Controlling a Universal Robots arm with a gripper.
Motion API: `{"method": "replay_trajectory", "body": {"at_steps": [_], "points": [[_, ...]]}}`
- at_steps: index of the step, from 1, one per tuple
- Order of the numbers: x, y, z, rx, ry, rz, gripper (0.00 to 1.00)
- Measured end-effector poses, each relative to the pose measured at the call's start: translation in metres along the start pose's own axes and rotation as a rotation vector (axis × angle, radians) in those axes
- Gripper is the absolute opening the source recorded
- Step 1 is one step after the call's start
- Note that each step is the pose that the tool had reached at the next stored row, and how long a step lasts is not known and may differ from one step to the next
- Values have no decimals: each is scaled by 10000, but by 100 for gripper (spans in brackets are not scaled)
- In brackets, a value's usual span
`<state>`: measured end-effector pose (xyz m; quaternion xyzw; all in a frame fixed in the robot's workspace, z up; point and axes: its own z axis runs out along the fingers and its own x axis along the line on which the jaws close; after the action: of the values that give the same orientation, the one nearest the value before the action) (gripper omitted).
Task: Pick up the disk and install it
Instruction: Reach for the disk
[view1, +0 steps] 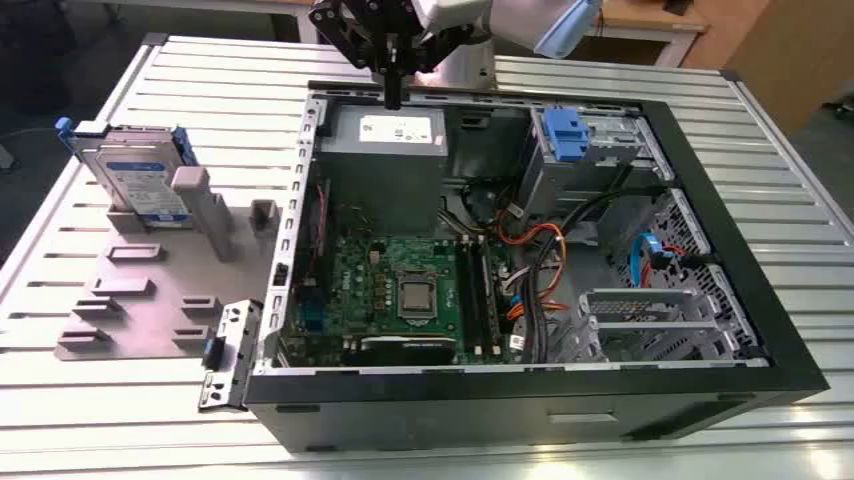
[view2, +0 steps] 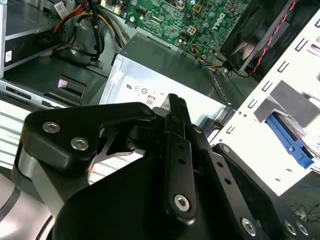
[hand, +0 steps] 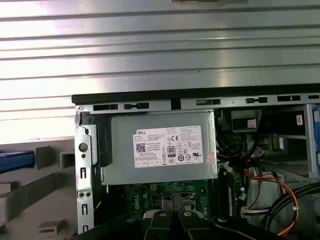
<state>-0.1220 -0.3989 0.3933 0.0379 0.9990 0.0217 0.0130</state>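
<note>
At the exterior view's left, your slatted silver worktop (view1: 67, 420) carries everything, with dark floor past its far edge. On it lies a grey moulded fixture (view1: 134, 300). The disk (view1: 140, 180) stands upright in a slot at the fixture's far end: silver-grey body, white-and-blue label on its face, blue rails along its edges. You cannot read that label's print. The disk sits well apart from the gripper. Just beside the fixture, a loose metal plate (view1: 230, 355) with a blue tab leans at the near corner of the computer case (view1: 534, 410).

Moving across, you come to that case, a black-rimmed box lying on its side with the cover off. Against its far wall sits the grey power supply (view1: 387, 135), seen too in both wrist views (view2: 150, 80) (hand: 160, 150). It carries a white sticker (hand: 170, 146) of small print and approval marks. The gripper (view1: 394, 98) hangs over the case's far rim, just above the power supply, and its black fingers (view2: 177, 150) are together.

Nearer you in the case lies the green motherboard (view1: 400, 285), with a square processor socket at its middle. Next come orange and black cables (view1: 534, 245). A blue plastic bracket (view1: 566, 135) is fixed on the upper drive bay. A silver drive cage (view1: 654, 320) sits near the case's wall at the exterior view's right. Beyond the worktop on that side you see wooden furniture (view1: 787, 50).
</note>
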Motion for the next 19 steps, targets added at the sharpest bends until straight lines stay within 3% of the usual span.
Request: {"method": "replay_trajectory", "body": {"at_steps": [7,19], "points": [[7,0,0,0,-1,1,11],[104,-8,0,-1,-1,0,11]]}}
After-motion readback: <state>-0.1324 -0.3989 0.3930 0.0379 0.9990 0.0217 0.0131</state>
